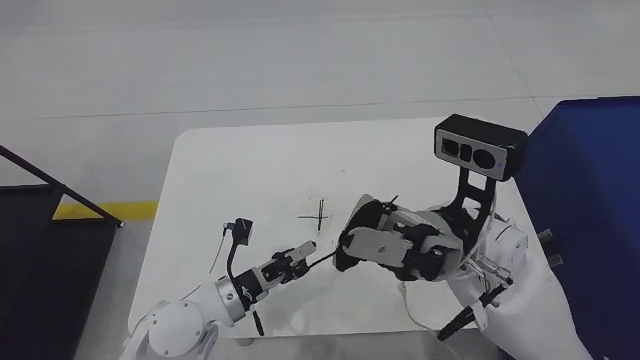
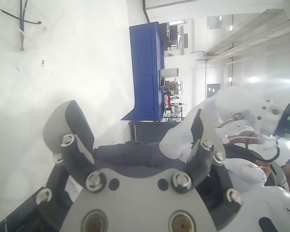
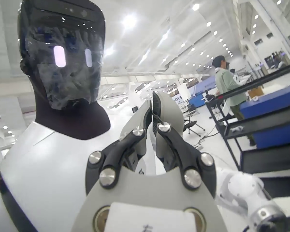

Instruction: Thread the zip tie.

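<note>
Evidently the work stands before threading: the right gripper [image 3: 151,102], raised off the white table [image 1: 250,160], is clamped on what appears to be a black zip tie [image 3: 157,118], while the left gripper [image 2: 135,109] waits empty with its fingers spread and, in my judgement, must next take the strap's free end.
</note>
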